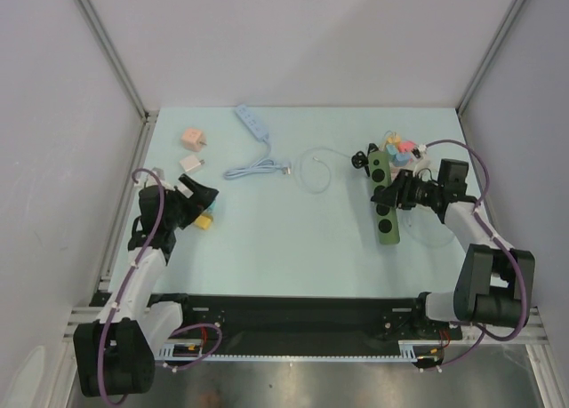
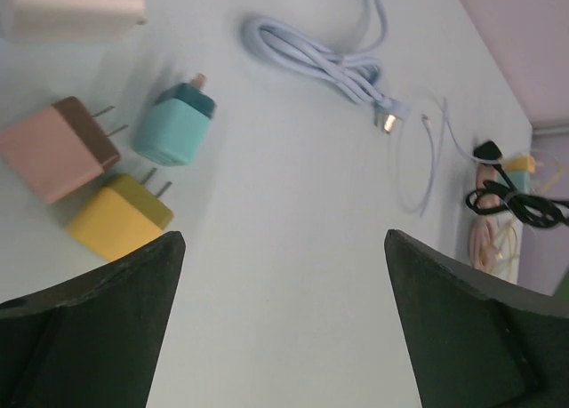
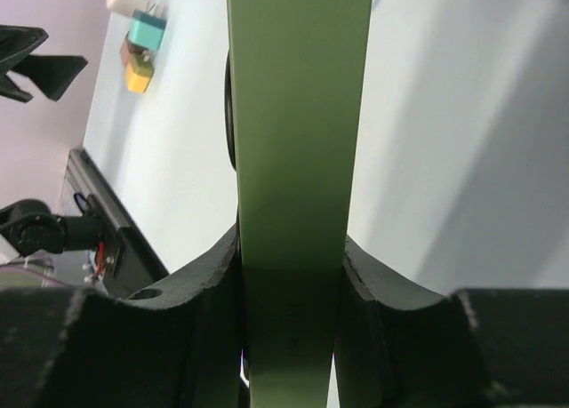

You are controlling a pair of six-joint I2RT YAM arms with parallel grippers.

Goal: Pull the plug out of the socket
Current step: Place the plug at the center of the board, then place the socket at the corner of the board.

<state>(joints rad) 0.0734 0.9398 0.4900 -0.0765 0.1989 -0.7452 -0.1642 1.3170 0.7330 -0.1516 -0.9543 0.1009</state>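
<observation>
Nearest stood the left arm (image 1: 147, 266) and right arm (image 1: 484, 248), bolted at the near edge of the worktop (image 1: 293, 248). On the left, the left claw (image 1: 197, 201) hung with its fingers wide apart and nothing between them. It was over a cluster of loose chargers: a pink charger (image 2: 58, 148), a teal charger (image 2: 175, 124) and a yellow charger (image 2: 120, 214). Farther back and to the right lay a blue strip (image 1: 252, 121) with its lead coiled beside it, then a thin white cable (image 1: 316, 172) in a loop.

On the right, the green strip (image 1: 384, 204) was held up off the worktop, running near to far. The right claw (image 1: 394, 195) was clamped across its middle, a finger pressed against its top and another against its underside. A black plug (image 1: 360, 157) with bundled cord sat at the strip's far end, touching it. Whether it was seated in a socket could not be told. Just right of it was a heap of coloured plugs (image 1: 400, 150).

By my reading, only the bracing was done: the strip was held, but no claw was on the plug. The left claw was well apart from it. Reaching over, gripping the plug and pulling were all left to do.
</observation>
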